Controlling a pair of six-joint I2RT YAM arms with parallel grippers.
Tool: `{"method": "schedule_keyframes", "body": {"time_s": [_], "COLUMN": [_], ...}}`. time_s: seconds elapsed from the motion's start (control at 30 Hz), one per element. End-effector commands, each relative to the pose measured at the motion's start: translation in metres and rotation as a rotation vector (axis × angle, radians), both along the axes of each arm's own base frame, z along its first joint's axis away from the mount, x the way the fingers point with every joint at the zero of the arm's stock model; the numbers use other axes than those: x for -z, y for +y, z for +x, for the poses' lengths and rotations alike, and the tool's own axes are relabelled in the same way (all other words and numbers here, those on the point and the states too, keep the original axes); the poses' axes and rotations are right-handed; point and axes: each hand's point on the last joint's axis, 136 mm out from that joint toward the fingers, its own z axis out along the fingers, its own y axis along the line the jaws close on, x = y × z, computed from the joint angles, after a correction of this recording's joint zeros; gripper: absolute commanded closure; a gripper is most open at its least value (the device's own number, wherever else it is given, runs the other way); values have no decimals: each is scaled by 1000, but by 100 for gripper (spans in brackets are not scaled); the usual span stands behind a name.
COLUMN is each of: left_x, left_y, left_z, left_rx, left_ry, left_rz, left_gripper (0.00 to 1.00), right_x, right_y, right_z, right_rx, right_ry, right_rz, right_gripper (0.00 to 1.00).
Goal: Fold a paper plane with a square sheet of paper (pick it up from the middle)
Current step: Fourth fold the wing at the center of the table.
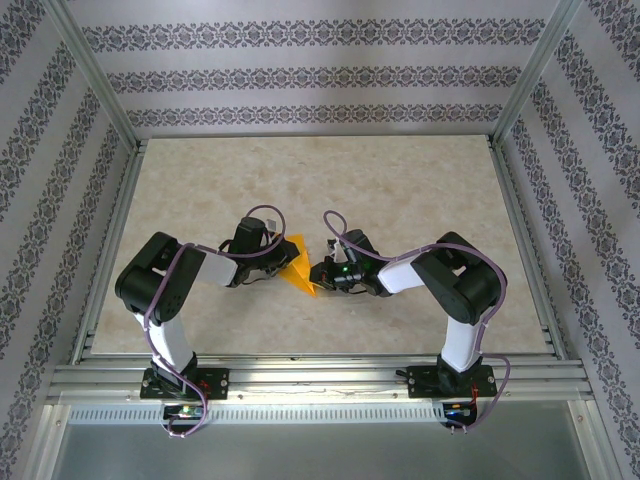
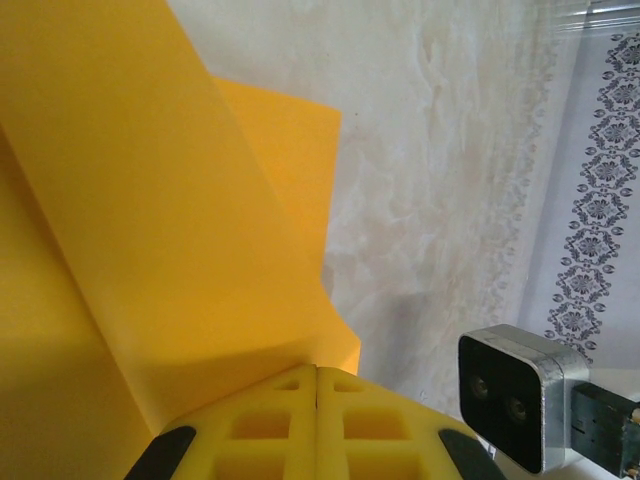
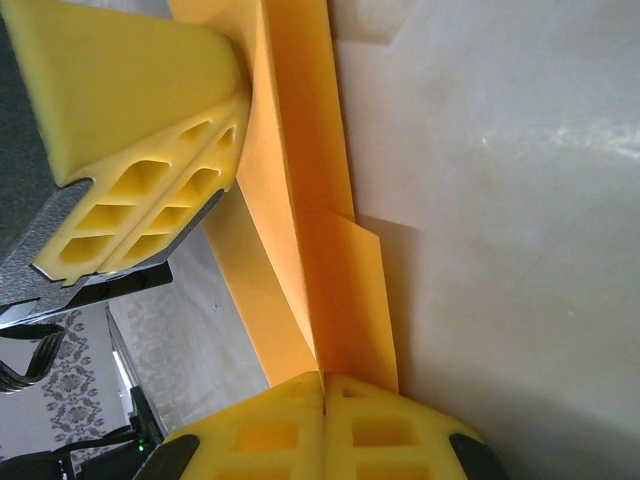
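I find the sheet of paper [image 1: 298, 264], bright orange and partly folded into creased flaps, held between the two arms over the middle of the bench [image 1: 400, 190]. The left end effector [image 2: 317, 390] is clamped on one edge, its pads pressed together with paper emerging between them. The right end effector [image 3: 323, 395] is likewise closed on the opposite edge, close to the left one and facing it. Whether the sheet touches the bench, I cannot tell.
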Motion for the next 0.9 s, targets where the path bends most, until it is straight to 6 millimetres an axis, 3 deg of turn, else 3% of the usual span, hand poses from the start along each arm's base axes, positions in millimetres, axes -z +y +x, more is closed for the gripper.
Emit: {"method": "schedule_keyframes", "body": {"time_s": [0.0,0.87], "left_x": [11,23], "left_y": [0,-1], "left_z": [-4,-6], "left_rx": [13,32], "left_ry": [17,54], "left_rz": [42,57], "left_gripper": [97,97], "right_x": [29,30], "right_y": [-17,-16], "right_z": [-15,-17], "right_rx": [3,-7], "right_ry": [97,108], "right_rz": [-96,-95], "right_gripper": [100,100]}}
